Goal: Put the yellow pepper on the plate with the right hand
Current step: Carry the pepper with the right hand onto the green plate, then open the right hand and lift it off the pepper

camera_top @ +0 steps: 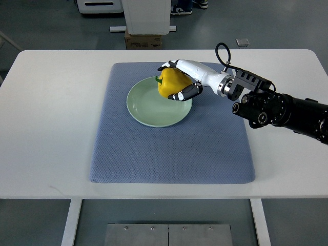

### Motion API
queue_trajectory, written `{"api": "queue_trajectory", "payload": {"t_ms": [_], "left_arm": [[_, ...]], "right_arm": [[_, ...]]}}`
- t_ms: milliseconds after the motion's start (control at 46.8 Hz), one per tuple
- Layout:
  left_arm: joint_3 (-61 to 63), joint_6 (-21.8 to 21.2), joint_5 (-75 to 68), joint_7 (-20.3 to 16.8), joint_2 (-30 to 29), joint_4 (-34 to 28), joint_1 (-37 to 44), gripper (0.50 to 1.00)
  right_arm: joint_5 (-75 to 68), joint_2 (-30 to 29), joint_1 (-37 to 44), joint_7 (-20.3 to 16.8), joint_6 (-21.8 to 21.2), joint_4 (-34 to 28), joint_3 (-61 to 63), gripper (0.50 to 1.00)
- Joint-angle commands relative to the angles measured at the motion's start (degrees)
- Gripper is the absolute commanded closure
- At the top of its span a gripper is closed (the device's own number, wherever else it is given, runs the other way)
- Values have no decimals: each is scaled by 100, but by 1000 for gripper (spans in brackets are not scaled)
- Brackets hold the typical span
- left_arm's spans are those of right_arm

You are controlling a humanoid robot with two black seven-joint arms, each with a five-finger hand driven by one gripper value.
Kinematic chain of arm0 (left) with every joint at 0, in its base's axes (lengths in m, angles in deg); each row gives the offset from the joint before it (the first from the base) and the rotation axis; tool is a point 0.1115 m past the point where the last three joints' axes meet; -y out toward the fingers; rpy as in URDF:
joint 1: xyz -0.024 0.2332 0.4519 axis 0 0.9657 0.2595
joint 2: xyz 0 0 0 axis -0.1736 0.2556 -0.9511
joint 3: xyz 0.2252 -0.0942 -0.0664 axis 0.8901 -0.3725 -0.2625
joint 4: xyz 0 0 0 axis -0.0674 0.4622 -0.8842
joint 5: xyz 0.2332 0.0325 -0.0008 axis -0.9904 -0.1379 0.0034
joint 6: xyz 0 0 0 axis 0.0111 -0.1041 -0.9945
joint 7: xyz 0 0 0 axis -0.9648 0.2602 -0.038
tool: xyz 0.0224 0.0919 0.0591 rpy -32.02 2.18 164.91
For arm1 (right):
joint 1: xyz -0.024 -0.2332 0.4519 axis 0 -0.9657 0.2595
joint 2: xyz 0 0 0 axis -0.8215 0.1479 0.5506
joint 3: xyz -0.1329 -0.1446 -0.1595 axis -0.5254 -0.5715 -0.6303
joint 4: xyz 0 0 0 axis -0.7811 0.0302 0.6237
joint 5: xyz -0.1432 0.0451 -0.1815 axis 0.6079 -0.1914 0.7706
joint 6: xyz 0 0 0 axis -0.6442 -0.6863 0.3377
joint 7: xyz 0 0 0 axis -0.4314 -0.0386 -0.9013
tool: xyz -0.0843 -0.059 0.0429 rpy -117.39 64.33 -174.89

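Nearest the camera runs the front edge of the white rectangular table (46, 154), and on it lies a blue-grey textured cloth mat (169, 148) with rounded corners, spread wide across the middle of the tabletop.

Toward the far half of that mat sits a round pale green plate (148, 107). Over the plate's far right part is the glossy yellow bell pepper (168, 83), its short green stem (158, 79) pointing to the side away from the wrist. Whether the pepper already touches the plate or is held just above it cannot be told from this steep view.

Reaching in from the right edge, the black forearm (292, 111) ends in a silver wrist joint and the white-and-black right hand (185, 79). Its fingers are clamped on the pepper: the white-backed fingers (171, 64) curl over the far side of the fruit, while a dark-tipped digit (184, 94) wraps along its near side, so the pepper sits squeezed between them, directly in the palm's hollow. Beyond the fingertips, the bare rim of the plate shows, and below the lower digit lies the open centre of the plate.
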Motion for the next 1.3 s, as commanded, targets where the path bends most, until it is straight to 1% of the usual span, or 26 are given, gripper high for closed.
{"api": "queue_trajectory", "payload": {"t_ms": [0, 256, 278, 342, 427, 470, 512, 598, 705, 769, 1068, 1281], "left_arm": [[0, 0, 0, -1, 0, -1, 0, 500], [0, 0, 0, -1, 0, -1, 0, 500], [0, 0, 0, -1, 0, -1, 0, 500], [0, 0, 0, -1, 0, -1, 0, 500], [0, 0, 0, -1, 0, -1, 0, 500], [0, 0, 0, -1, 0, -1, 0, 500], [0, 0, 0, -1, 0, -1, 0, 500], [0, 0, 0, -1, 0, -1, 0, 500], [0, 0, 0, -1, 0, -1, 0, 500], [0, 0, 0, -1, 0, -1, 0, 500], [0, 0, 0, -1, 0, -1, 0, 500], [0, 0, 0, -1, 0, -1, -9, 500]], "right_arm": [[-1, 1, -29, 0, 0, -7, -3, 1000], [8, 1, -117, 9, 0, -7, -3, 1000], [8, 1, -134, 9, 0, -7, -3, 986], [-1, 1, -152, 9, 0, -7, -3, 898], [-1, 1, -161, 9, 0, -7, -3, 814], [-1, 1, -161, 9, 0, -7, -3, 758], [-1, 1, -161, 0, 0, -7, -3, 714], [-1, 1, -161, 9, 0, -7, -3, 668], [-1, 1, -161, 9, 0, -7, -3, 568], [-1, 1, -161, 9, 0, -7, -3, 532], [-1, 1, -152, 44, 0, -7, 6, 505], [-194, 1, -108, 9, 17, 10, 111, 500]]}}
